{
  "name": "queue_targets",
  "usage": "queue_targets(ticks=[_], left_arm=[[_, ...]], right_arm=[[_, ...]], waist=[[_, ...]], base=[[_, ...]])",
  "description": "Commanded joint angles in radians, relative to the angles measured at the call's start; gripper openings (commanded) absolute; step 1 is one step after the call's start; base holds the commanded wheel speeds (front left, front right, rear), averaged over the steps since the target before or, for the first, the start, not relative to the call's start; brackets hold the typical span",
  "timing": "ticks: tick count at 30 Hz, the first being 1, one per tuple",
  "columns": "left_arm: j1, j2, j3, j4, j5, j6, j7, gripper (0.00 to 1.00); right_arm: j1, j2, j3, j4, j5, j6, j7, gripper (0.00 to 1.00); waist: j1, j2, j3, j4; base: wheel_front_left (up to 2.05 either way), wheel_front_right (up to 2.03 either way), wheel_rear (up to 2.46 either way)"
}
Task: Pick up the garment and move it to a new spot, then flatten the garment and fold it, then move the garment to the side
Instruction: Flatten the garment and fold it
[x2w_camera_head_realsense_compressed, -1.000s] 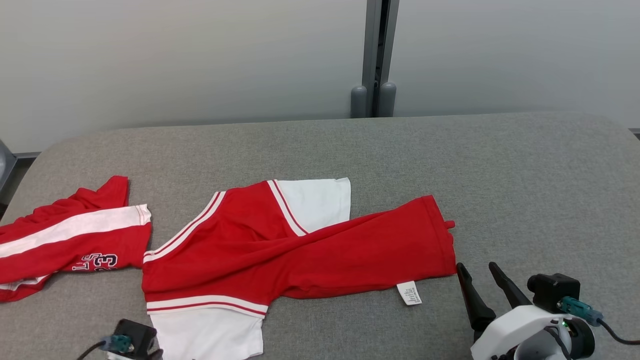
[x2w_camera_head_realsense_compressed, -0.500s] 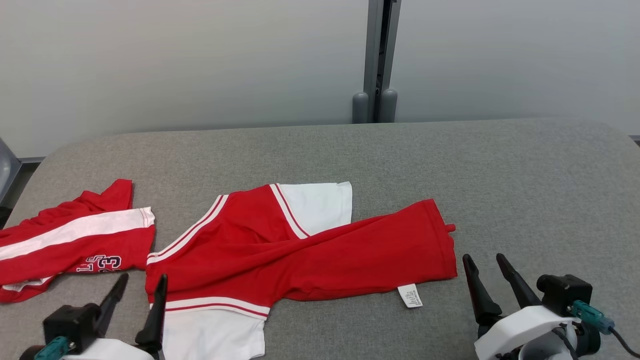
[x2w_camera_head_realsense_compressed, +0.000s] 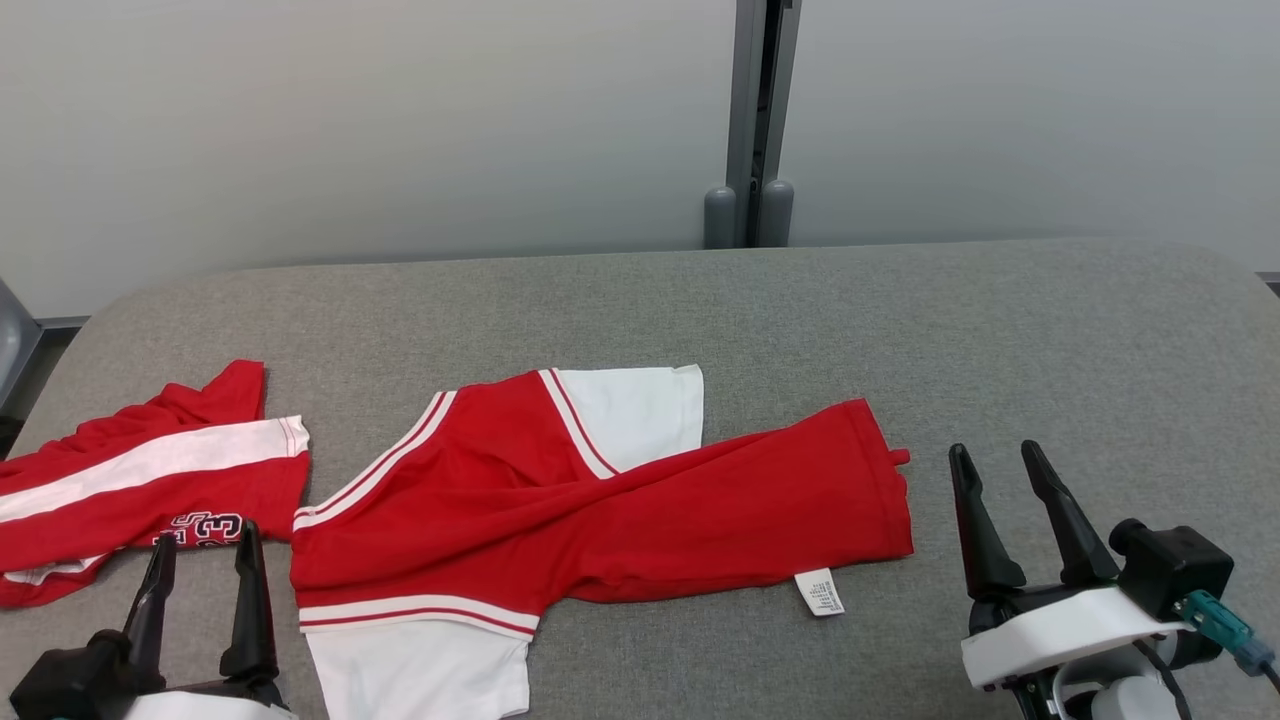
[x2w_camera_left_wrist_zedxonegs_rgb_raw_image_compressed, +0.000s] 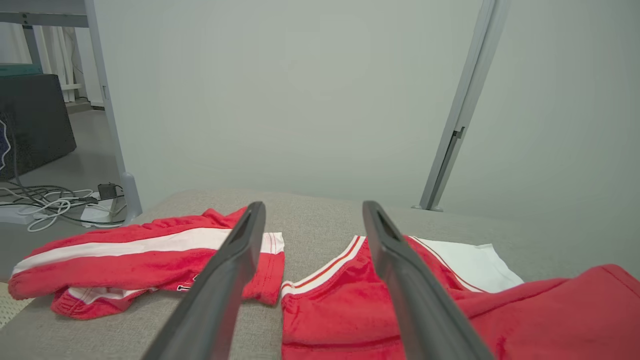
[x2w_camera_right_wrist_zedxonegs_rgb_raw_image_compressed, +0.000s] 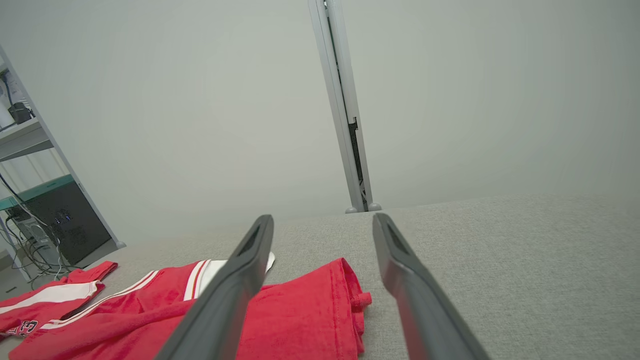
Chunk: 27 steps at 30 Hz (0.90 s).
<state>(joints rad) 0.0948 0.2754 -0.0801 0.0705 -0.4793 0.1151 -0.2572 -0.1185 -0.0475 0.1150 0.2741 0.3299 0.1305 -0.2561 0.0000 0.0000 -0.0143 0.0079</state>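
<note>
A red garment (x2w_camera_head_realsense_compressed: 600, 510) with white sleeves and striped trim lies crumpled across the middle of the grey padded table (x2w_camera_head_realsense_compressed: 1000, 330), a white care label sticking out at its near edge. My left gripper (x2w_camera_head_realsense_compressed: 205, 540) stands open just left of its near-left sleeve, nothing between the fingers. My right gripper (x2w_camera_head_realsense_compressed: 995, 452) is open too, just right of the garment's red hem. The left wrist view looks past the open left gripper (x2w_camera_left_wrist_zedxonegs_rgb_raw_image_compressed: 314, 206) onto the garment (x2w_camera_left_wrist_zedxonegs_rgb_raw_image_compressed: 330, 315). From the right wrist, the right gripper (x2w_camera_right_wrist_zedxonegs_rgb_raw_image_compressed: 322, 218) frames the garment's hem (x2w_camera_right_wrist_zedxonegs_rgb_raw_image_compressed: 300, 320).
A second red garment (x2w_camera_head_realsense_compressed: 150, 480) with a white stripe and dark lettering lies at the table's left edge, close to my left gripper, also visible as the striped garment (x2w_camera_left_wrist_zedxonegs_rgb_raw_image_compressed: 125, 260). A grey post (x2w_camera_head_realsense_compressed: 750, 120) rises behind the table. Cables lie on the floor (x2w_camera_left_wrist_zedxonegs_rgb_raw_image_compressed: 55, 205) beyond the left edge.
My left gripper has risen into the lower left of the head view, fingers now upright beside the sleeve. The right gripper has risen beside the hem. Neither garment has moved.
</note>
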Motion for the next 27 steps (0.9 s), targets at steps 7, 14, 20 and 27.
queue_targets(ticks=[7,14,20,27], left_arm=[[0.015,-0.024,0.016,0.050,0.000,-0.036,-0.008,1.00],[-0.001,-0.041,0.032,0.061,0.014,-0.061,-0.007,1.00],[-0.003,-0.050,0.037,0.066,0.022,-0.072,-0.007,1.00],[-0.005,-0.050,0.040,0.060,0.035,-0.079,-0.007,1.00]], right_arm=[[0.032,-0.006,-0.017,-0.039,-0.034,0.000,-0.011,1.00],[0.043,-0.006,-0.017,-0.052,-0.050,0.000,-0.010,1.00],[0.045,-0.006,-0.023,-0.041,-0.051,0.000,-0.011,1.00],[0.040,-0.006,-0.027,-0.039,-0.060,0.000,-0.011,1.00]], waist=[[0.0000,0.0000,0.002,0.002],[0.0000,0.0000,0.001,0.000],[0.0000,0.0000,-0.002,-0.001],[0.0000,0.0000,-0.001,-0.002]], base=[[0.00,0.00,0.00],[0.00,0.00,0.00],[0.00,0.00,0.00],[0.00,0.00,0.00]])
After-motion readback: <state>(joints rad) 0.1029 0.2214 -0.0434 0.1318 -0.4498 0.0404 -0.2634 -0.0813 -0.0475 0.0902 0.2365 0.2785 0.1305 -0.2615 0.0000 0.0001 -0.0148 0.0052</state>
